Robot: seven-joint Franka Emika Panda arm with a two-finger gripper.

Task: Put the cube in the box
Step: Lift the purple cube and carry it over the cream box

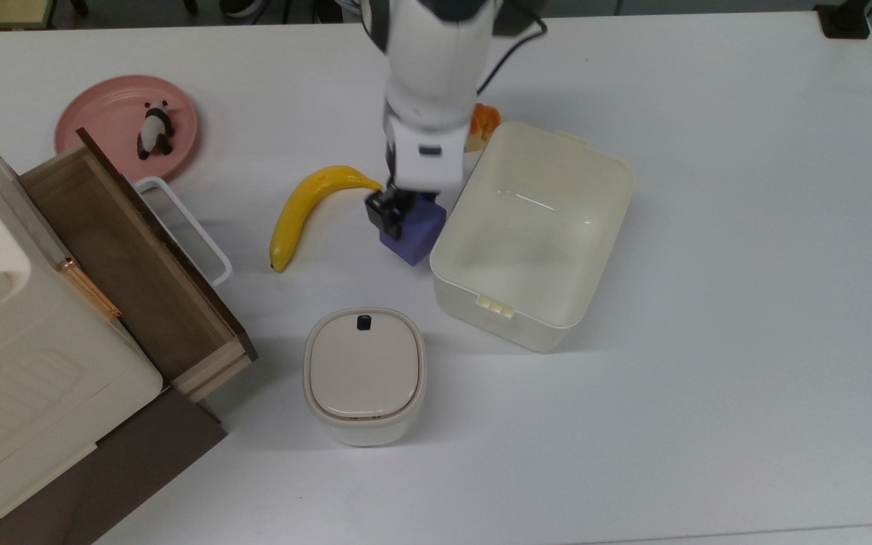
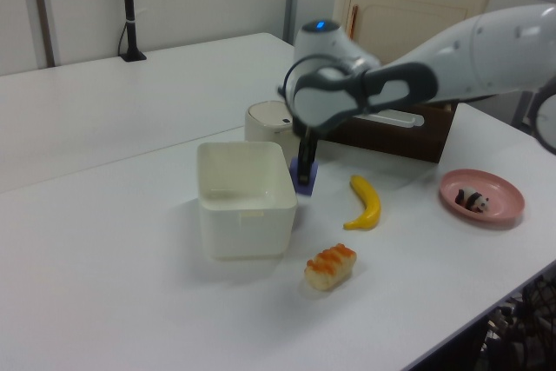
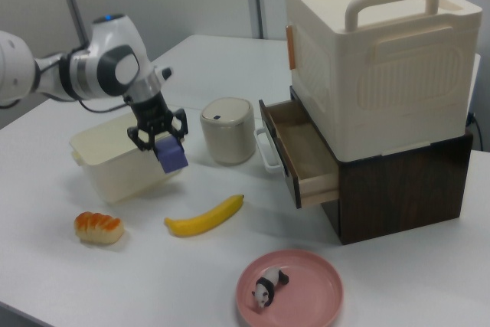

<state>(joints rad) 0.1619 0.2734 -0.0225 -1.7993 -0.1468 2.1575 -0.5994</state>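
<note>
Cube [image 1: 413,231], purple-blue and flat-faced, is seen pinched between the fingers of the gripper [image 1: 394,214], which are closed onto two opposite faces; in the right view it hangs clear of the table [image 1: 708,378].

Read across the top view from its left: a pink plate [image 1: 99,113] with a panda figure [image 1: 154,130] sits toward the table's far left corner, a wooden drawer [image 1: 126,257] stands open at the left edge, then a banana [image 1: 307,208] and a lidded bin [image 1: 364,375] come next. The held cube is found just beside the box [image 1: 602,197], outside its near-left wall, with a bread piece [image 1: 481,121] behind.

It is judged light, stiff and not fragile. The matte faces should be held without slipping, provided the hold is kept across parallel sides. The box is seen to be bare inside.
</note>
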